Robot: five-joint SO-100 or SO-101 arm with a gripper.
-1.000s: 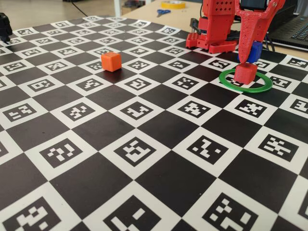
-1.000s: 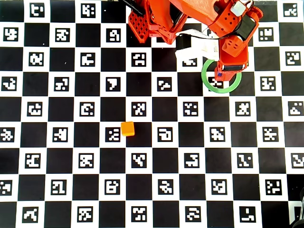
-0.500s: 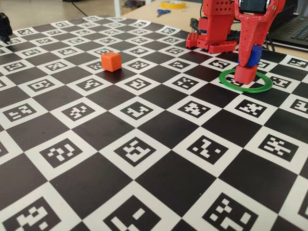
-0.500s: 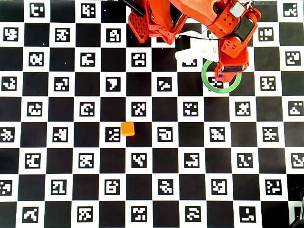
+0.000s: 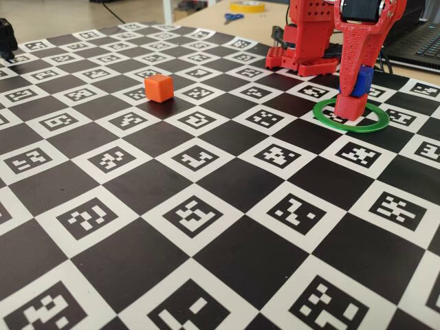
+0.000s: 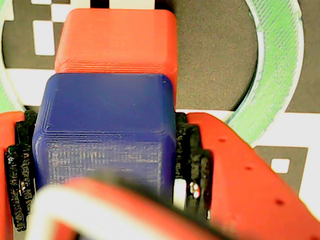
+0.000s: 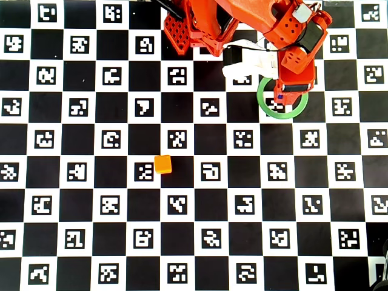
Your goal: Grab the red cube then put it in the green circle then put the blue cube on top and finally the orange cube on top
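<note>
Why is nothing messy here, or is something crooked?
Nothing looks broken or spilled. The gripper holds the blue cube over the red cube inside the green circle. The orange cube sits apart on the checkered board, waiting.

The arm covers part of the green circle; the orange cube lies well apart.

Since a second ago the red two-finger gripper, clamped on the small deep-blue plastic cube, has come down over the small matte red plastic cube. The blue cube, then above and behind the red one in the fixed view, now sits right over its top face, seemingly touching it.
</note>
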